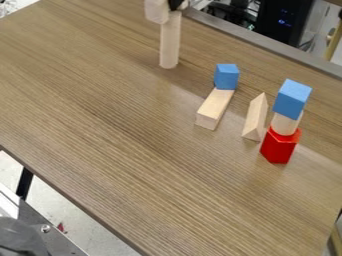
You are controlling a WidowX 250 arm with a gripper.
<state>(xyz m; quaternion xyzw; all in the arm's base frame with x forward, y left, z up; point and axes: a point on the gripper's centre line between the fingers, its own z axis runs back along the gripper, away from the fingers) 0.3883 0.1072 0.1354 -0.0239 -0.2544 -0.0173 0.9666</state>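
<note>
At the wooden table's (100, 100) far edge, we saw the black gripper (176, 4) by an upright, pale wooden cylinder (169, 42). We could not tell whether its claw was spread or pinching.

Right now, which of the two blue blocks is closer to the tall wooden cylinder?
The blue block at the far end of the long wooden block. The other blue block, farther from the cylinder, tops the stack on the red block.
</note>
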